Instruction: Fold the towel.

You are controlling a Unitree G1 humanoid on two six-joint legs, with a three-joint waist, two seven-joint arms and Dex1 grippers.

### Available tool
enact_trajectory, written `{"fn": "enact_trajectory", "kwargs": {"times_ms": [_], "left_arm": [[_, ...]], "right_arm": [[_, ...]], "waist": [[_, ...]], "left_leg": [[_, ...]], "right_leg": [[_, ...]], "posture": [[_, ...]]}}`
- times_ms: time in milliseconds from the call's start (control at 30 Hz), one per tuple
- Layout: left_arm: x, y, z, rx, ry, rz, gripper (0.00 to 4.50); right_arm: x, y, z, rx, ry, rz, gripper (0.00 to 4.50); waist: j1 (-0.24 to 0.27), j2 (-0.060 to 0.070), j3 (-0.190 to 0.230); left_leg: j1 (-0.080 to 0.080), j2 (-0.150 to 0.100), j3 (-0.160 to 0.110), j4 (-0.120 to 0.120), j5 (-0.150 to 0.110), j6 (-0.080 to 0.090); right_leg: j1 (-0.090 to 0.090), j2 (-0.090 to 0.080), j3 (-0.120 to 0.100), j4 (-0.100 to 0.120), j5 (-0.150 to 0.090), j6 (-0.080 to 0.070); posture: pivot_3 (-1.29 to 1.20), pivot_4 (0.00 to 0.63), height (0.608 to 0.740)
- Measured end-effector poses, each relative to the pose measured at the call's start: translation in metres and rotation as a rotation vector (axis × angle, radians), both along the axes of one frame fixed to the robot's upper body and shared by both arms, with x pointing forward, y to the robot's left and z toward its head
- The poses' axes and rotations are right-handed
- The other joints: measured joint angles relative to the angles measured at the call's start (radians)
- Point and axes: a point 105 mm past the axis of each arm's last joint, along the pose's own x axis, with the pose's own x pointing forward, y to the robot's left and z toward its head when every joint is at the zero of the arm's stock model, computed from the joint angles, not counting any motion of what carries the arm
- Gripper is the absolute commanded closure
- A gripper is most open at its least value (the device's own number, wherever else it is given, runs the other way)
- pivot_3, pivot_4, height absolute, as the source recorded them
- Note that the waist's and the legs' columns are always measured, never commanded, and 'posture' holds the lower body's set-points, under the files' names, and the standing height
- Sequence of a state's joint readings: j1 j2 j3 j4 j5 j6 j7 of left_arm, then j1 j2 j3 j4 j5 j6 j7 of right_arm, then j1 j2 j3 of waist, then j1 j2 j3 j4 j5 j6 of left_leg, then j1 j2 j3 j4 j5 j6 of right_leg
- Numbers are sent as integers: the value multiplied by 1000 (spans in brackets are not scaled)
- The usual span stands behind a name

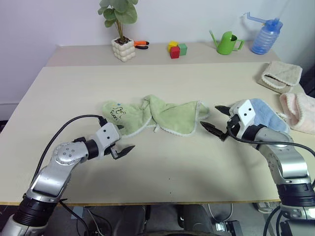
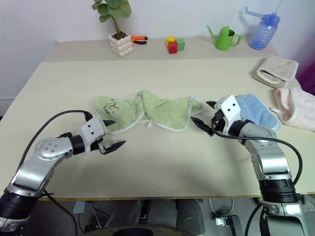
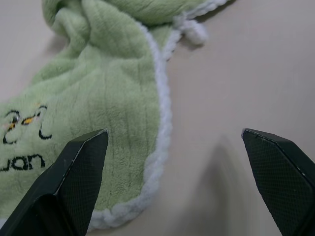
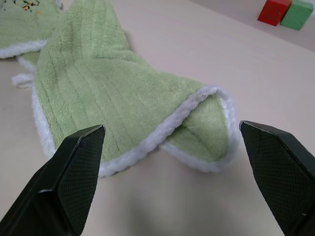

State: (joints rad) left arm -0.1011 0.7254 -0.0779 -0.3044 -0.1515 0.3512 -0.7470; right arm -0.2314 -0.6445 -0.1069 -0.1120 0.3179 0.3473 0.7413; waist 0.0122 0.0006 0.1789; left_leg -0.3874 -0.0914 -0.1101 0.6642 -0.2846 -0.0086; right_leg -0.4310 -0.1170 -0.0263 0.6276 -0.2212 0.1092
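The light green towel (image 1: 155,115) lies crumpled and twisted in the middle of the table, its white stitched edge showing and dark embroidery (image 1: 117,113) near its left end. My left gripper (image 1: 123,138) hovers open just in front of that left end; in the left wrist view the towel (image 3: 98,88) edge sits between its fingers (image 3: 78,177). My right gripper (image 1: 216,120) stands open just right of the towel's right corner (image 4: 206,123), a short gap away. Neither holds anything.
A light blue towel (image 1: 268,115) lies under my right forearm. A beige cloth (image 1: 280,74) and a pink cloth (image 1: 300,110) sit at the right edge. Along the back stand a potted plant (image 1: 122,46), coloured blocks (image 1: 176,49), a green watering can (image 1: 227,43) and a blue bottle (image 1: 266,37).
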Motion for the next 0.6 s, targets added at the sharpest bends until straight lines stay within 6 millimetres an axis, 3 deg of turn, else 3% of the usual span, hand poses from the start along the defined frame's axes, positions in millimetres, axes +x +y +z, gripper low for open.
{"fn": "enact_trajectory", "kwargs": {"times_ms": [267,300,367,600], "left_arm": [[15,13,-8,1,14,63,75],[18,15,-8,-7,12,70,303],[24,17,-9,-17,10,82,831],[33,17,-13,-32,8,94,4391]], "right_arm": [[3,7,0,28,-4,-4,0],[4,9,1,30,-6,2,0],[5,14,2,32,-10,13,0],[3,20,1,23,-8,36,0]], "waist": [[0,0,0],[0,0,0],[0,0,0],[-1,0,0]], "left_leg": [[1,0,0,0,0,0],[2,0,0,0,0,0],[3,0,0,0,0,0],[3,0,0,0,0,0]], "right_leg": [[1,0,0,1,0,0],[1,0,0,1,0,0],[2,0,0,1,0,0],[2,0,0,1,0,0]], "posture": [[0,150,732],[0,150,732],[0,150,732],[0,150,732]]}}
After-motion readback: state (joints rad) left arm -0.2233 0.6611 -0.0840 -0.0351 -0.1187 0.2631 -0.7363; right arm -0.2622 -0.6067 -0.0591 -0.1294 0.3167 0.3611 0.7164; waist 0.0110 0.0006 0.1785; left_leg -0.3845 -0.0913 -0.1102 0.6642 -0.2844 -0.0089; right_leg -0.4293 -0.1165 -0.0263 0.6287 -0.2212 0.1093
